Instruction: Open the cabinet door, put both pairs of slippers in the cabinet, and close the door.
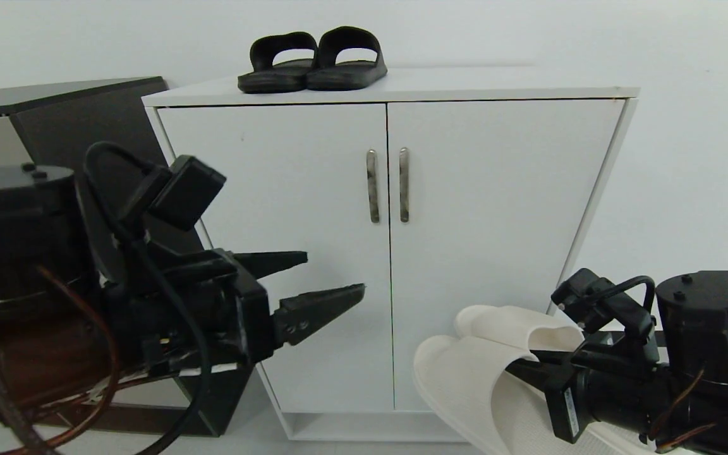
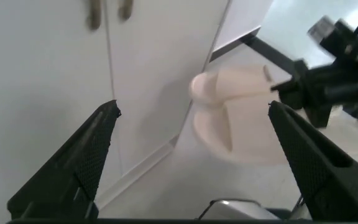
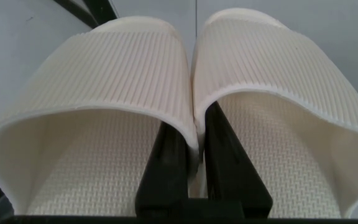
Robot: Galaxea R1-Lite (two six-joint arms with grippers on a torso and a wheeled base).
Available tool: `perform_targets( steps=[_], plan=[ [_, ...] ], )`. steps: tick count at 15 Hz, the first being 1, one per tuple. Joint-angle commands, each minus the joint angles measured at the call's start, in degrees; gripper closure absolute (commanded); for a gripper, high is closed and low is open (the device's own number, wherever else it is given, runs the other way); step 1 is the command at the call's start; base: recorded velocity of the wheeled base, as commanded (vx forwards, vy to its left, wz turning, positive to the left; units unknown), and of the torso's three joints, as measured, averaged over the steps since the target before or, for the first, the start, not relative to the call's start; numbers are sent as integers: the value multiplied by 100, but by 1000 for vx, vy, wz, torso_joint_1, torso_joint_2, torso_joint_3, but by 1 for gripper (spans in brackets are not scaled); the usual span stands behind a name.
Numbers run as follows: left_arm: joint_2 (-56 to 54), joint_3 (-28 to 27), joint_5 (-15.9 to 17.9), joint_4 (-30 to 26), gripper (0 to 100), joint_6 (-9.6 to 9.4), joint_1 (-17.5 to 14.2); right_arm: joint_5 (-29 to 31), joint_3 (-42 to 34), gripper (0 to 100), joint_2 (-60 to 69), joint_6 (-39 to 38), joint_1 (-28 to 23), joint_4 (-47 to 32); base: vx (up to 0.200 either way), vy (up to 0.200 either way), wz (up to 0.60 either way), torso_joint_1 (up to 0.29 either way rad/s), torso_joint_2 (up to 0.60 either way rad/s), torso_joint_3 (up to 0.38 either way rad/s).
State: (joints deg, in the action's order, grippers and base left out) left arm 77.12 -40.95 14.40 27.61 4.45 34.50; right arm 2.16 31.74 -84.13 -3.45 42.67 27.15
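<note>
A white two-door cabinet [image 1: 313, 265] stands with both doors closed, its two metal handles [image 1: 388, 185] side by side at the centre seam. A pair of black slippers [image 1: 313, 60] rests on the cabinet top at the left. My right gripper [image 3: 194, 155] is shut on a pair of white slippers [image 1: 484, 366], pinching their inner straps together, low in front of the right door. My left gripper [image 1: 332, 278] hangs open and empty in front of the left door, below the handles. The left wrist view shows the white slippers [image 2: 235, 112] held beside the cabinet [image 2: 154, 74].
A dark cabinet or desk [image 1: 54, 126] stands to the left of the white cabinet. A plain white wall [image 1: 686, 158] lies behind and to the right. The floor [image 1: 351, 442] in front of the cabinet base is pale.
</note>
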Motion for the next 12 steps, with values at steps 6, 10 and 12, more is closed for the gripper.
perform_targets(
  steps=[6, 10, 12],
  plan=[
    [1051, -1934, 687, -388, 0, 1313, 822, -383, -81, 100, 169, 2, 14, 1, 0, 0, 0, 0, 0, 0],
    [981, -2145, 1496, -599, 0, 1981, 848, -383, -72, 100, 160, 2, 5, 10, 0, 0, 0, 0, 0, 0],
    [1060, -2154, 1461, -590, 0, 1787, 716, -383, -81, 100, 125, 2, 5, 1, 0, 0, 0, 0, 0, 0]
  ],
)
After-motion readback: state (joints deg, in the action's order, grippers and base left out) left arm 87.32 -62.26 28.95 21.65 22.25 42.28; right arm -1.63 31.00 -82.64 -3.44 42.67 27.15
